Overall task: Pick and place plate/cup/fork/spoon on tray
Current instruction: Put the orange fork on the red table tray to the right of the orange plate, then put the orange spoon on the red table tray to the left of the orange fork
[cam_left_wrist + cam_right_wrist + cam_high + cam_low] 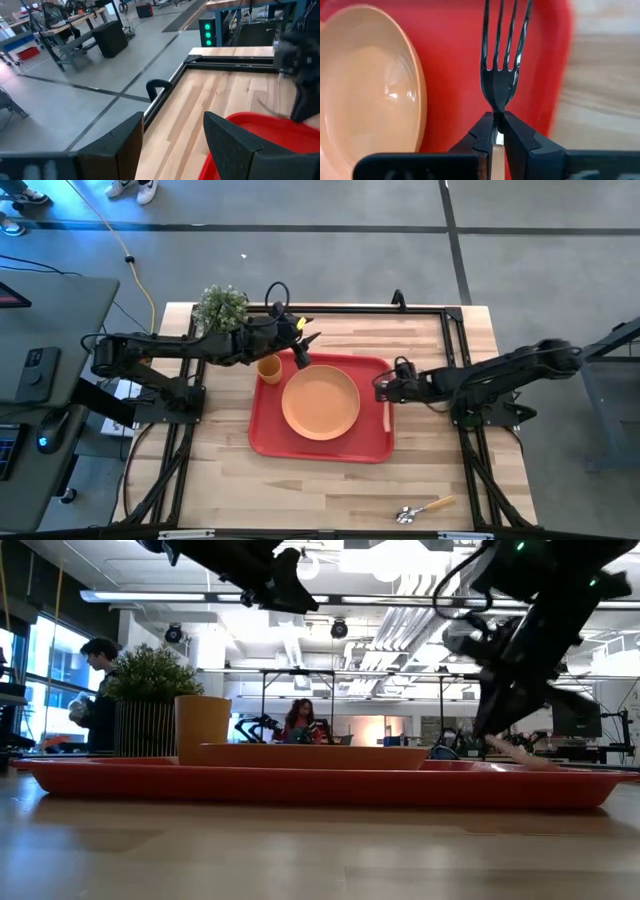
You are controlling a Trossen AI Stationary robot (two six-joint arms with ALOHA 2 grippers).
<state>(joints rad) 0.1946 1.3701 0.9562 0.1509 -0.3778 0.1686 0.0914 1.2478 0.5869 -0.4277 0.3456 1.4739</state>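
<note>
The red tray (262, 430) lies mid-table. The orange plate (320, 402) rests flat on it, and the small orange cup (268, 368) stands upright at its far left corner. My right gripper (384, 388) is over the tray's right edge, shut on the fork (502, 45). The fork's orange handle (387, 418) runs toward the near edge. My left gripper (302, 350) hangs open and empty above the tray's far left part, beside the cup. The spoon (425, 509) lies on the table near the front right edge. My right gripper pinches the fork's neck (497, 111), just behind the tined head, between its two fingers (481, 135). The fingers come from above and lie across the fork. The tines point to the far edge, along the tray's right rim. The handle (520, 754) slants down toward the tray; I cannot tell whether it touches.
A potted green plant (222, 305) stands at the table's far left corner, close behind my left arm. A black frame (400, 307) runs along the far and side edges. Bare wood lies in front of the tray. People show in the room behind (300, 720).
</note>
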